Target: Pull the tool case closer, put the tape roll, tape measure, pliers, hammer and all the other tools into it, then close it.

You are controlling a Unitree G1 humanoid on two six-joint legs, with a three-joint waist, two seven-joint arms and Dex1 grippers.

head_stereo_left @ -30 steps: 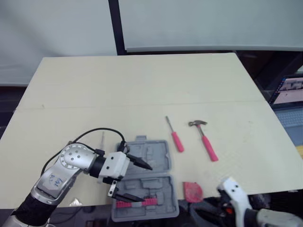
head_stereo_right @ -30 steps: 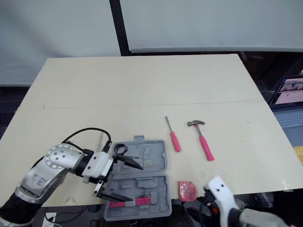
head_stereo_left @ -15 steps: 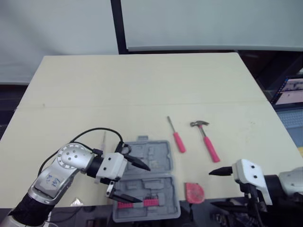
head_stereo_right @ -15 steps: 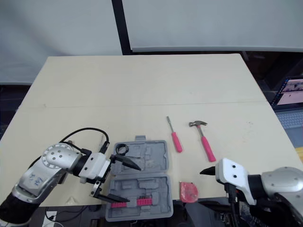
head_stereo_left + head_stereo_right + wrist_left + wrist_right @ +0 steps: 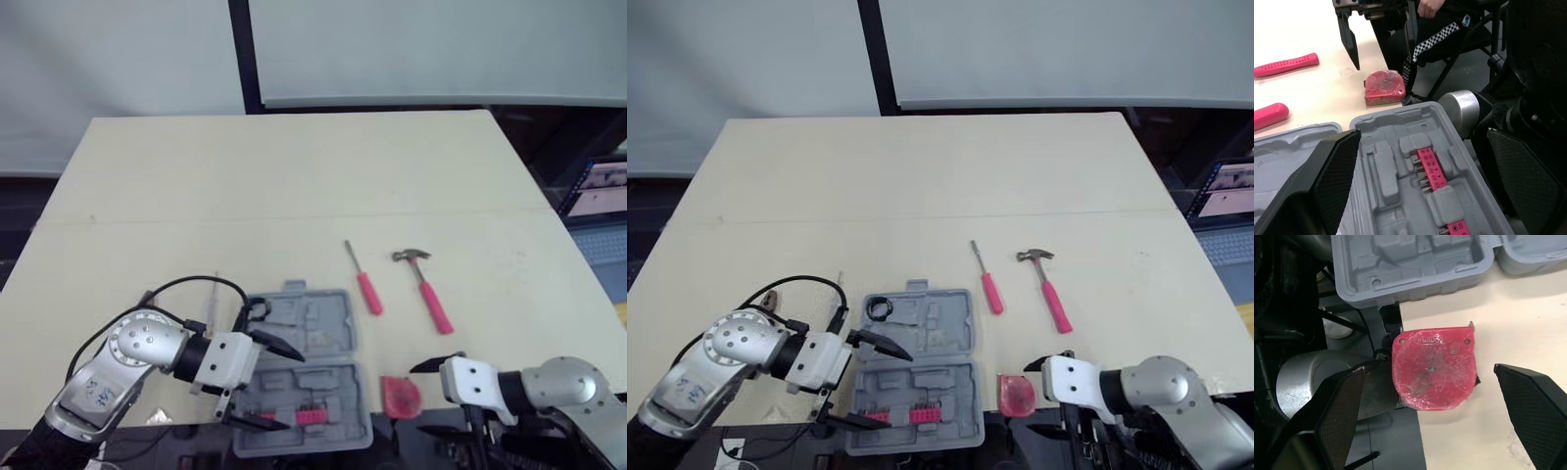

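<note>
The case (image 5: 312,364) was seen lying open at the near edge of the table (image 5: 294,176), with the left gripper (image 5: 293,390) spread wide and empty over it. Just right of it, the tape measure (image 5: 400,395) was flanked, untouched, by the right gripper (image 5: 1424,382), also held wide apart.

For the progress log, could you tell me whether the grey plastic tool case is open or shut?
Open: the grey plastic tool case lies spread flat, both moulded halves facing up, pink bit strip showing inside.
</note>
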